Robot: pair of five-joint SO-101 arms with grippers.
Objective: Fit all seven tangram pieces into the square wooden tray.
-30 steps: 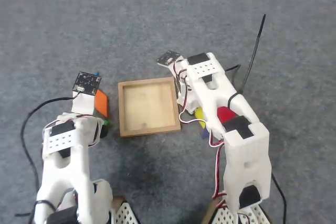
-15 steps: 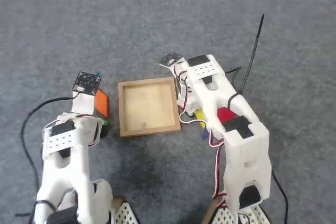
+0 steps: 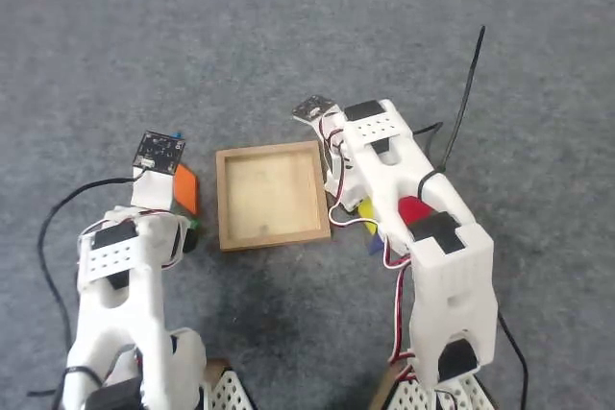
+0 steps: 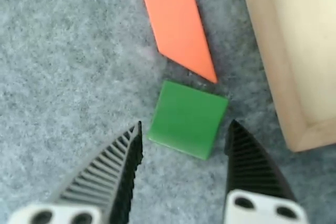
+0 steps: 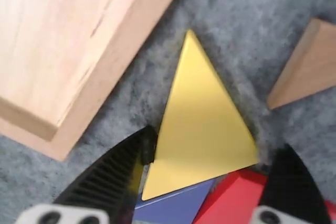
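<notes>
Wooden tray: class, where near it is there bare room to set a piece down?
Free: inside the tray, and the grey carpet beyond its far edge. Crowded: its left side, with orange piece and green square; its right, with yellow triangle and red piece.

The tray [image 3: 274, 238] shows pale wood grain. At its 9 o'clock lie an orange parallelogram [image 4: 177, 23] and a green square [image 4: 188, 118]. At 3 o'clock lie a yellow triangle [image 5: 202, 121], red piece [image 5: 231, 204] and violet-blue piece [image 5: 173, 206]. The carpet [image 3: 144, 55] is mottled grey.
</notes>
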